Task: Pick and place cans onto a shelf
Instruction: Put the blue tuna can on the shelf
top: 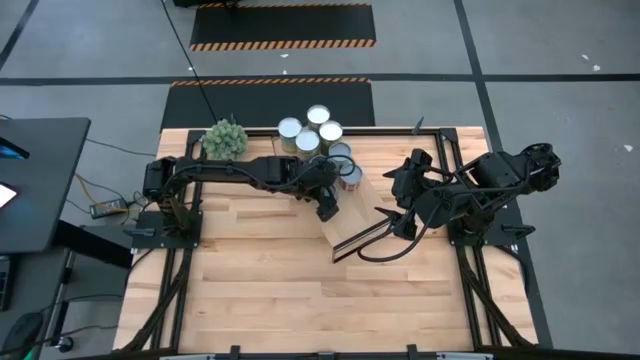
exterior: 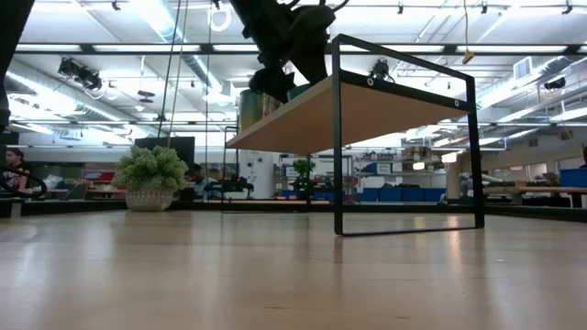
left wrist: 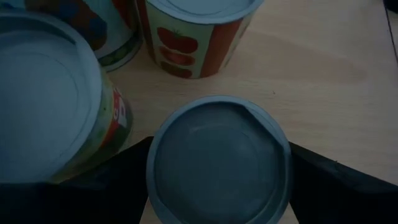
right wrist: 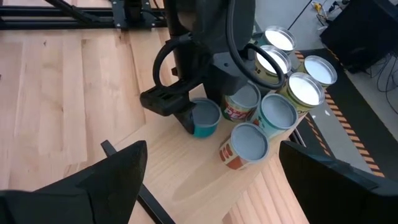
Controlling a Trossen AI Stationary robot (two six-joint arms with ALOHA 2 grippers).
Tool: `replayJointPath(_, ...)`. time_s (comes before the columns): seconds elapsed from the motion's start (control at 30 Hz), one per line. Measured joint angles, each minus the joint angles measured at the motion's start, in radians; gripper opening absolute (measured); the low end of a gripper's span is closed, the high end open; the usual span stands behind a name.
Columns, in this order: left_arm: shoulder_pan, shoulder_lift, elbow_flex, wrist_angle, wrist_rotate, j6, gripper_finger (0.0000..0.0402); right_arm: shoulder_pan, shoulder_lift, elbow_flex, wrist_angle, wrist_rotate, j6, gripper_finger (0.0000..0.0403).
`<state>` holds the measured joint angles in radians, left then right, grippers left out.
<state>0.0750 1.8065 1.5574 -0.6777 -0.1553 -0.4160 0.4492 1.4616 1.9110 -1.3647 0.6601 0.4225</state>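
Several cans (right wrist: 283,81) with silvery tops stand close together on the light-wood shelf (right wrist: 186,168), which is raised on a dark frame (exterior: 404,137). My left gripper (top: 328,207) reaches over the shelf top and is shut on a teal-sided can (right wrist: 205,119) beside the group. This can's grey top shows in the left wrist view (left wrist: 217,165). My right gripper (right wrist: 212,149) is open and empty. It hangs over the shelf's near end and points toward the cans. My left gripper holds the teal-sided can by its side wall (left wrist: 152,168), pinched between the two fingers, one on each side. The fingers come from above, pointing down. The can is upright, with its bottom on or just above the shelf plank (right wrist: 202,134); which, I cannot tell.
A green plant ball in a pot (top: 225,138) stands at the table's far left. A tomato-label can (left wrist: 196,37) and a larger-looking can (left wrist: 50,99) stand right beside the held one. Bare tabletop (top: 300,300) lies toward the near edge.
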Motion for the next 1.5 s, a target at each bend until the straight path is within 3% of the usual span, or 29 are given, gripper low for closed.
replayJointPath(0.33,-0.006,0.000,0.000,0.009,0.038,-0.026,0.0316,0.000,0.000,0.000,0.002,0.002,0.027,0.0373)
replayJointPath(1.1,-0.013,0.026,0.010,-0.057,-0.009,-0.044,0.0320,-0.002,0.012,0.000,0.011,0.002,0.029,0.0373)
replayJointPath(1.33,-0.014,0.028,0.010,-0.050,-0.017,-0.071,0.0377,-0.002,0.011,0.000,0.011,0.002,0.022,0.0373)
replayJointPath(1.5,-0.014,0.028,0.010,-0.044,-0.019,-0.070,0.0388,-0.002,0.011,0.000,0.011,0.001,0.023,0.0373)
